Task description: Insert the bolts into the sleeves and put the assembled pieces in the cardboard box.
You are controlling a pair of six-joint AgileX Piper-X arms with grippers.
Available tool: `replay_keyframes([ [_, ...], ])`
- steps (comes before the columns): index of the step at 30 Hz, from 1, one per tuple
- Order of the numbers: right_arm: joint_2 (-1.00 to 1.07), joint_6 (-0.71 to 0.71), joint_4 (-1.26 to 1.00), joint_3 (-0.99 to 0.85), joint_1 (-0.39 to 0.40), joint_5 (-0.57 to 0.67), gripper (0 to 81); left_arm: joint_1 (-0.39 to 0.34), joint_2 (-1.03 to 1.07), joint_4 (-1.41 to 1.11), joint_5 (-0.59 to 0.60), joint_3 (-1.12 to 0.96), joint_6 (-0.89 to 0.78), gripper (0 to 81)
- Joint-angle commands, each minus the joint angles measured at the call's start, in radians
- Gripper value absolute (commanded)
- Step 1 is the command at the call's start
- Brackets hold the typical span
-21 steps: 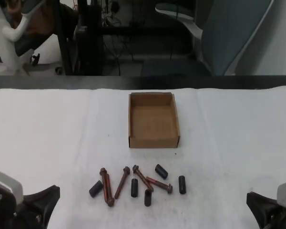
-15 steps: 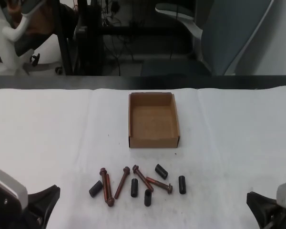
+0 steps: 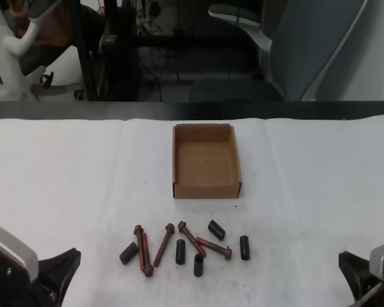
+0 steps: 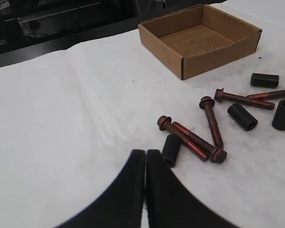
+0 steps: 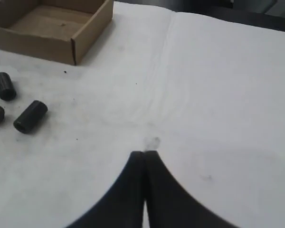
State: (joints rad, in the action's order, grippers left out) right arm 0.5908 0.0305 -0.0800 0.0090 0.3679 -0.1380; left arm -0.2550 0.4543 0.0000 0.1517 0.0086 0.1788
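Note:
Several reddish bolts (image 3: 164, 244) and short black sleeves (image 3: 180, 252) lie loose in a cluster on the white cloth, in front of the open cardboard box (image 3: 206, 192). The box holds nothing. My left gripper (image 3: 70, 261) rests at the near left corner of the bench, shut and holding nothing; its tips (image 4: 145, 155) sit just short of a sleeve (image 4: 171, 149) and a bolt (image 4: 190, 140). At the near right corner my right gripper (image 3: 347, 265) is shut and holds nothing (image 5: 144, 155), with two sleeves (image 5: 30, 116) off to its side.
The box (image 4: 221, 61) stands at the middle of the cloth-covered bench (image 3: 320, 179). Bare cloth stretches to both sides of the parts. Beyond the far edge are a chair (image 3: 307, 45) and a dark stand (image 3: 118, 51).
The right arm has drawn slightly back toward the near right corner. The left arm has shifted very little. The parts and box have not moved.

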Motion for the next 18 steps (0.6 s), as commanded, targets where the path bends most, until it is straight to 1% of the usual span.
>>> replay_keyframes([
  [1, 0.001, -0.082, -0.052, -0.009, 0.001, 0.057, 0.0, -0.004, -0.003, -0.012, 0.000, -0.009, -0.058, 1.7],
  [5, 0.001, -0.187, -0.109, -0.009, 0.001, 0.149, 0.0, -0.004, -0.003, -0.010, 0.018, -0.009, -0.109, 1.7],
  [8, 0.001, -0.286, -0.129, -0.009, 0.001, 0.151, 0.0, -0.004, -0.003, 0.000, 0.077, -0.009, -0.154, 1.7],
  [10, 0.001, -0.333, -0.136, -0.009, 0.001, 0.151, 0.0, -0.004, -0.003, 0.000, 0.145, -0.009, -0.223, 1.7],
  [12, 0.001, -0.349, -0.136, -0.009, 0.001, 0.151, 0.0, -0.004, -0.003, -0.006, 0.194, -0.009, -0.280, 1.7],
  [15, 0.001, -0.367, -0.136, -0.009, 0.001, 0.151, 0.0, -0.004, -0.003, 0.000, 0.225, -0.009, -0.325, 1.7],
  [17, 0.001, -0.367, -0.115, -0.009, 0.001, 0.214, 0.0, -0.004, -0.003, 0.000, 0.239, -0.009, -0.330, 1.7],
  [18, 0.001, -0.363, -0.103, -0.009, 0.001, 0.279, 0.0, -0.004, -0.003, 0.000, 0.239, -0.009, -0.330, 1.7],
])
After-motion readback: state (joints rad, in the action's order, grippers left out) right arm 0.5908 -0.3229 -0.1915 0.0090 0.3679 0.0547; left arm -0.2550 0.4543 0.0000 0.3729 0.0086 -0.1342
